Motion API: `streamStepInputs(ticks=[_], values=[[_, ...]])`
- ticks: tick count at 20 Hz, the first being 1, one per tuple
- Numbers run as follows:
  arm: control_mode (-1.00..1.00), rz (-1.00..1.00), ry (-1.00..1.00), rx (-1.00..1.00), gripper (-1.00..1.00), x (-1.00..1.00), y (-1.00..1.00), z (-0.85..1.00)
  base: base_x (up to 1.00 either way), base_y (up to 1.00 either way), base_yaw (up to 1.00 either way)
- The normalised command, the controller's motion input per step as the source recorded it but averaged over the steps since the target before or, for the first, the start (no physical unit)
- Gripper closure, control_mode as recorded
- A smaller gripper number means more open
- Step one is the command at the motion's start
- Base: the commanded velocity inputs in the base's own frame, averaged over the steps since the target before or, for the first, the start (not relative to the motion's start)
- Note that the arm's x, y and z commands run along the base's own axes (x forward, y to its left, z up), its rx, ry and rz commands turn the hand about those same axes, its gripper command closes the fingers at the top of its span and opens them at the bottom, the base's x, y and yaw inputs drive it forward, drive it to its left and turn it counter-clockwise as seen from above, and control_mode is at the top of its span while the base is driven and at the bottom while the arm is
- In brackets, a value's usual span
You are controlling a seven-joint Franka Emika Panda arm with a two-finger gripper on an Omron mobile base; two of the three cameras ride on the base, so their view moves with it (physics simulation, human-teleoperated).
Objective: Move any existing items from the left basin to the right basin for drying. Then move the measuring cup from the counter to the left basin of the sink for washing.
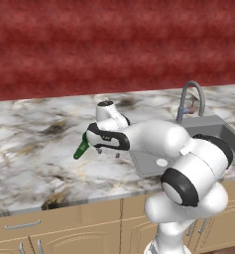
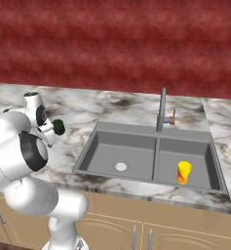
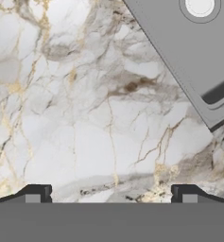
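The measuring cup (image 1: pixel 81 149) lies on the counter (image 1: pixel 34 144), its green handle showing at centre left of the left base view, partly hidden behind the arm's wrist; in the right base view its dark round bowl (image 2: pixel 59 128) peeks out at left centre, just past the white forearm. The yellow cup (image 2: pixel 183 172) stands upright in the right basin (image 2: pixel 200 156), at lower right of that view, so the left basin (image 2: pixel 131 151) with its pale drain disc looks bare and the first half of the job seems done. The gripper (image 3: pixel 111 194) hangs over marble with its tips spread wide, holding nothing; in the hand view the sink (image 3: pixel 179 52) cuts across the upper right, and a dark sliver at the upper left edge may be the scoop, though I cannot tell. The main risk is a poor approach: the scoop sits off to the side of the fingers, so a straight descent would close on bare counter or knock the handle and spin it away. A grip far out on the long handle could also let the bowl swing and slip during the carry to the basin.
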Motion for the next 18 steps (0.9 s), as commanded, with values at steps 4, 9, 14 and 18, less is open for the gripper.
streamStepInputs(ticks=[4,9,14,18], values=[[-1.0,0.0,-0.04,0.0,-1.0,0.24,0.35,0.0,0.0,0.0,0.0],[-1.0,0.0,-0.08,-0.02,-1.0,0.21,0.22,0.01,0.0,0.0,0.0],[-1.0,0.0,-0.08,-0.02,-1.0,0.23,0.2,0.0,0.0,0.0,0.0],[-1.0,0.0,-0.07,0.0,-1.0,0.24,0.2,0.0,0.0,0.0,0.0]])
